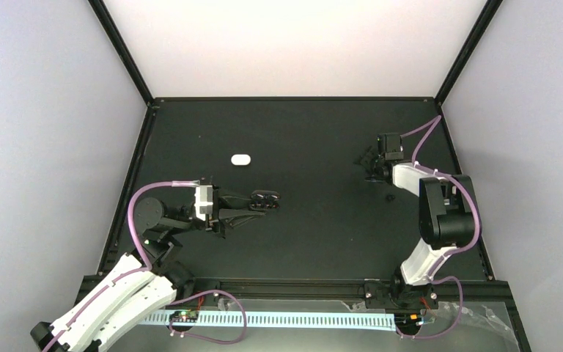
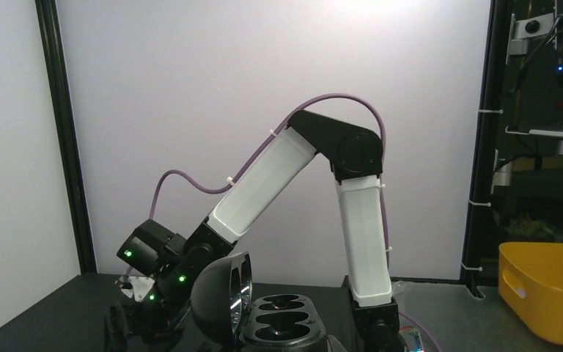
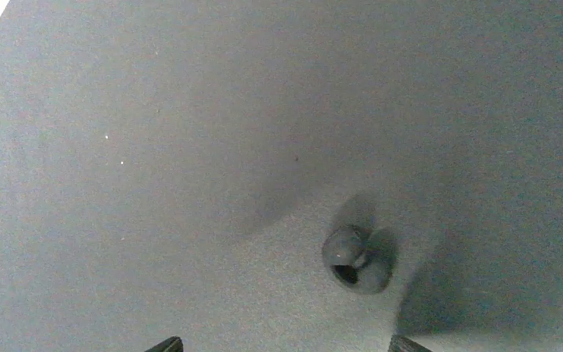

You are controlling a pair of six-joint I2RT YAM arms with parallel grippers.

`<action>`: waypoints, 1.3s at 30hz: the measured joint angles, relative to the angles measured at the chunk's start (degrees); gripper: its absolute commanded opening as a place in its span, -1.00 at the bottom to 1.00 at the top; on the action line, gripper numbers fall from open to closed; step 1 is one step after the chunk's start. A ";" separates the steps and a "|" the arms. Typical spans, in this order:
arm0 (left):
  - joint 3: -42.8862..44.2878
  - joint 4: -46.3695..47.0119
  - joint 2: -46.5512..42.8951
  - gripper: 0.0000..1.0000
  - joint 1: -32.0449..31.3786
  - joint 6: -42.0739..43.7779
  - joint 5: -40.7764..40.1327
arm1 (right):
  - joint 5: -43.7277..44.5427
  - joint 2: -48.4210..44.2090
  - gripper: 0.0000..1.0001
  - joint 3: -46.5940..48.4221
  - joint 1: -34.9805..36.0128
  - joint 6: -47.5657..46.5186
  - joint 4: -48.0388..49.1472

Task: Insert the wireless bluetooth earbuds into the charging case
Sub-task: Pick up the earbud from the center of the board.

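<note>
My left gripper (image 1: 262, 199) is shut on the black charging case (image 1: 267, 196), lid open. In the left wrist view the case (image 2: 286, 323) shows its empty wells, with the lid (image 2: 216, 297) standing up on its left. No white earbuds show in any view. A small dark grey rounded bud (image 3: 355, 260) lies on the mat, ahead and right of my right gripper (image 3: 287, 345), which is open and empty. The same bud shows in the top view (image 1: 391, 197) just near of the right gripper (image 1: 374, 171).
A white pill-shaped case (image 1: 241, 158) lies on the black mat behind the left gripper. The right arm (image 2: 359, 220) stands across the left wrist view. A yellow bin (image 2: 546, 297) sits off the table's right side. Black frame posts border the mat.
</note>
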 measured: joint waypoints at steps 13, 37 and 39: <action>-0.02 0.11 -0.37 -0.97 0.00 0.00 0.00 | 4.42 -0.15 0.08 6.14 0.15 -9.11 -4.83; -0.02 0.11 -0.37 -0.97 0.00 -0.02 0.00 | 5.51 9.57 -0.18 17.46 1.16 -16.35 -14.14; -0.02 0.11 -0.37 -0.97 0.00 -0.02 0.00 | 5.64 9.60 -0.19 17.49 1.16 -16.39 -14.29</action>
